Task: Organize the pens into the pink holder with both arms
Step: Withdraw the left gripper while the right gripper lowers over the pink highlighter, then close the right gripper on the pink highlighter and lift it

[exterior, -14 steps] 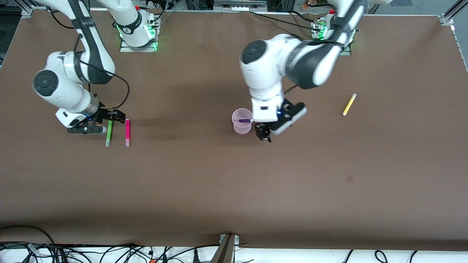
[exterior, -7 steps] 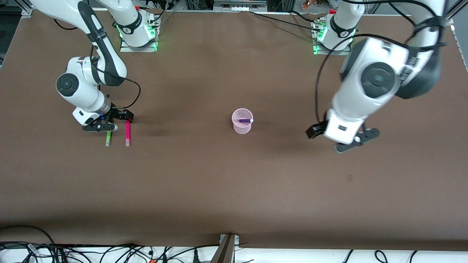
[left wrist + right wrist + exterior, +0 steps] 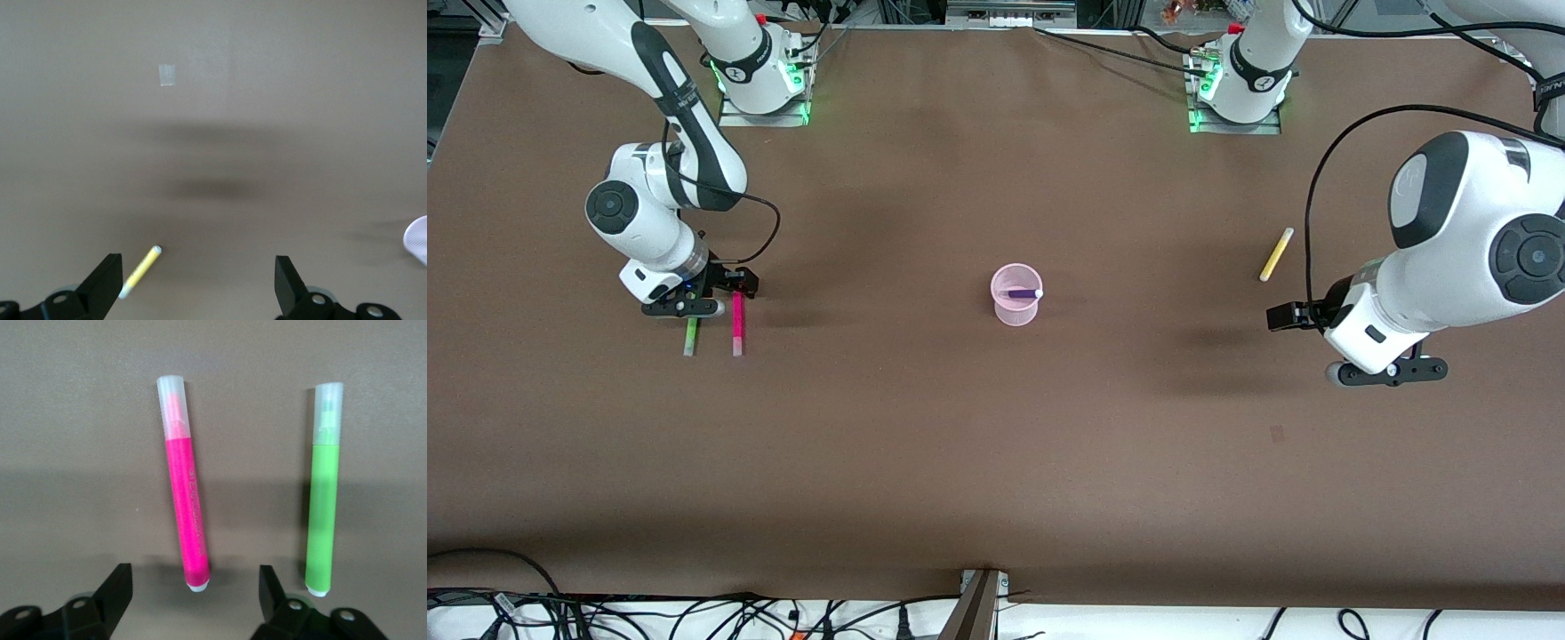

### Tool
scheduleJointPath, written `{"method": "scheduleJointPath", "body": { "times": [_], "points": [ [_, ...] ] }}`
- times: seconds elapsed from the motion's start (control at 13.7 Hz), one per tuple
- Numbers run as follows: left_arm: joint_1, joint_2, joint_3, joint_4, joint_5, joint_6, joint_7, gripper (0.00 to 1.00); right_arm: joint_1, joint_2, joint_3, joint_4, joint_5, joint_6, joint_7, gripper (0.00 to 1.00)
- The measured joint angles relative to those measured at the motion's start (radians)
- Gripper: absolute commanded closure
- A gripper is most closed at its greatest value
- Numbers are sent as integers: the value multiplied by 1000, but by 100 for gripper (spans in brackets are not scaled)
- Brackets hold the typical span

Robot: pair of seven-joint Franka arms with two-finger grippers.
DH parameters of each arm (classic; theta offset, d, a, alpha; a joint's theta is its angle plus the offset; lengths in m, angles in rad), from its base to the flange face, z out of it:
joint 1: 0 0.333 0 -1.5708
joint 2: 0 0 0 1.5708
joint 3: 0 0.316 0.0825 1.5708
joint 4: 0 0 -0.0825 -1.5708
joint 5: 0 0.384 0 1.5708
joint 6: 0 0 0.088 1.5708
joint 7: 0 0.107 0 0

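Purple pen now lies inside the pink holder at mid-table, and the left arm that stood beside it a second ago has swung away toward its own end of the table. That reads as one pen delivered, three to go.

The left gripper hangs over bare brown table, at about five o'clock from the yellow pen, with nothing in it; its wrist view shows the fingers spread wide and the yellow pen lying loose between them on the tabletop. I'd judge that pen is its next target.

At the right arm's end, the right gripper has crept sideways and sits low over the far ends of the green pen and the magenta pen, which lie side by side, apart. Its fingers are open, and the magenta pen runs up between them while the green pen lies just outside. It has picked up neither yet.
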State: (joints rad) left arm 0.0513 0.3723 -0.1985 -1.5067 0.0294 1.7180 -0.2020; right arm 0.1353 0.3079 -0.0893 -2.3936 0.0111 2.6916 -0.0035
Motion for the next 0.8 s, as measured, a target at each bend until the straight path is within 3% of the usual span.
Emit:
{"method": "scheduleJointPath", "body": {
  "times": [0.36,0.58,0.8],
  "points": [
    [15,-117,-1,-203,0,270,87,0,0,23,0,0,0,13,-1,46],
    [32,-184,-1,-227,0,256,148,0,0,26,0,0,0,13,-2,58],
    [35,-240,-2,-207,0,158,155,0,0,29,0,0,0,13,-2,68]
  ]
}}
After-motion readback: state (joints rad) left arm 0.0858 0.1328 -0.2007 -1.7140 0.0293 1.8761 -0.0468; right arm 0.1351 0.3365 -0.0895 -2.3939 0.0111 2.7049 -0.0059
